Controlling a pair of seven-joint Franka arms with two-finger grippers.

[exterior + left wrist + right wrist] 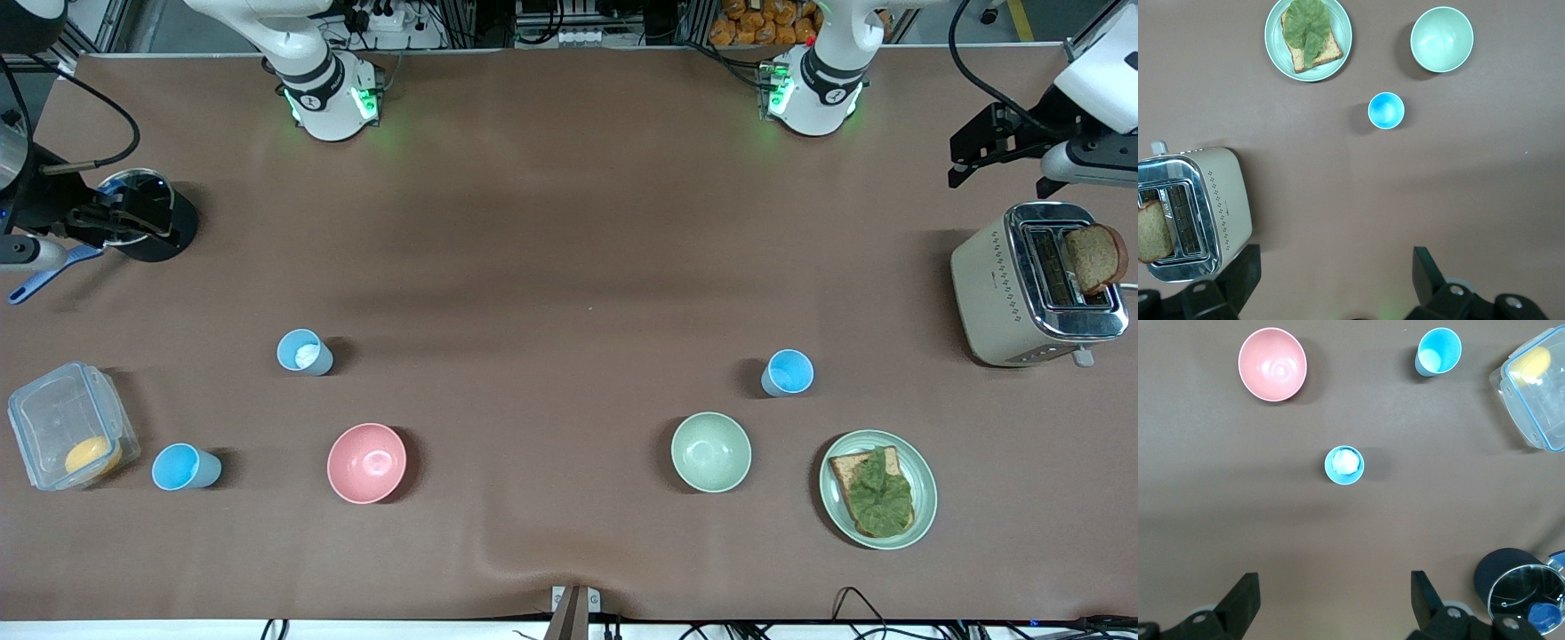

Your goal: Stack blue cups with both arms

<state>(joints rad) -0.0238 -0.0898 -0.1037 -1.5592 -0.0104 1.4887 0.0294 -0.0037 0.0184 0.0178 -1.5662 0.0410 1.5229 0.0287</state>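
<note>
Three light-blue cups stand upright and apart on the brown table. One [304, 352] holds something white and shows in the right wrist view [1344, 465]. One [185, 468] stands beside the clear container, nearest the front camera [1438, 351]. One [788, 372] stands toward the left arm's end [1386, 111]. My right gripper [120, 220] is open and empty, high over the black pot; its open jaws show in the right wrist view [1335, 597]. My left gripper [973, 151] is open and empty, high beside the toaster [1336, 273].
A pink bowl [366, 462] and a pale green bowl [710, 452] sit near the front camera. A plate [925, 480] with toast and lettuce, a toaster [1036, 283] with bread, a clear container [36, 418] and a black pot [169, 236] stand at the table's ends.
</note>
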